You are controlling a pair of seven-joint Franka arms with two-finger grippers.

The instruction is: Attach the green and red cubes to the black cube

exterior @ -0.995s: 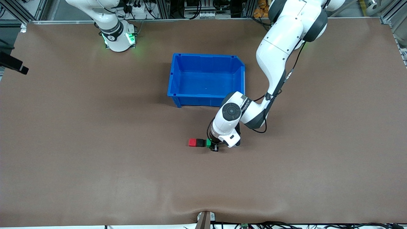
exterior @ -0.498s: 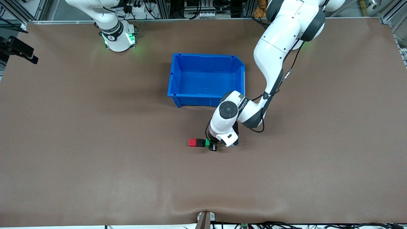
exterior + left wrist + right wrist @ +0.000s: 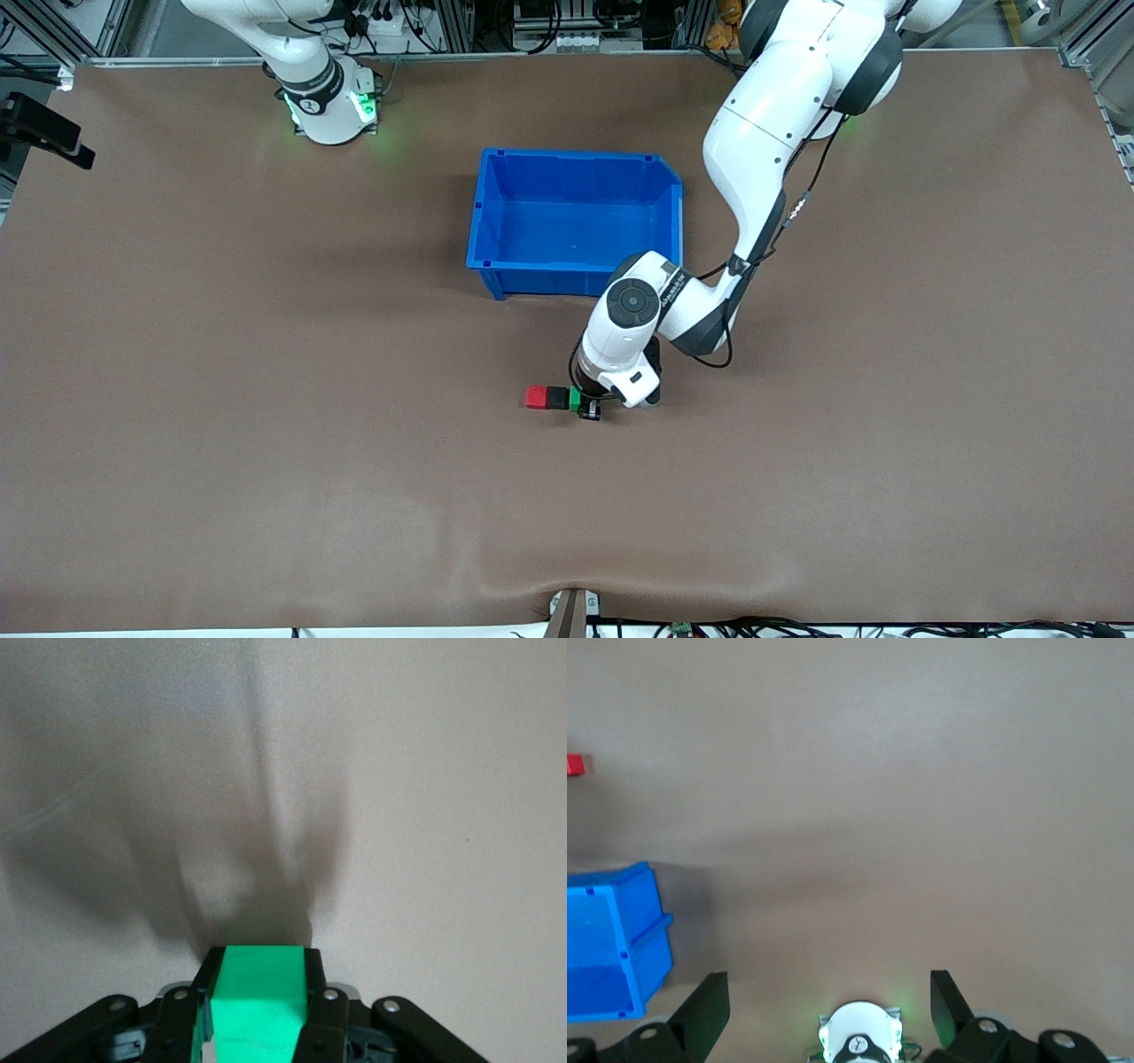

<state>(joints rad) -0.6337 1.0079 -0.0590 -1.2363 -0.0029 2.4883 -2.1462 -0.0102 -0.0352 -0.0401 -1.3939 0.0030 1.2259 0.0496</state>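
Observation:
The red cube (image 3: 536,397), the black cube (image 3: 556,398) and the green cube (image 3: 574,399) lie in one row on the brown table, nearer to the front camera than the blue bin. The red cube touches the black cube, and the green cube sits against the black cube's other face. My left gripper (image 3: 585,403) is shut on the green cube (image 3: 259,997), its black fingers (image 3: 312,983) on two opposite faces. The black cube does not show in the left wrist view. My right gripper (image 3: 42,133) is open and empty (image 3: 826,992), over the table's edge at the right arm's end. The red cube (image 3: 574,765) shows small in the right wrist view.
The empty blue bin (image 3: 576,155) stands mid-table, farther from the front camera than the cubes; it also shows in the right wrist view (image 3: 611,939). The left arm's elbow hangs over the bin's corner. The right arm's base (image 3: 858,1041) glows green.
My left gripper has slid a little toward the right arm's end with the green cube, closing it against the black cube. My right gripper has shifted slightly at the table's edge.

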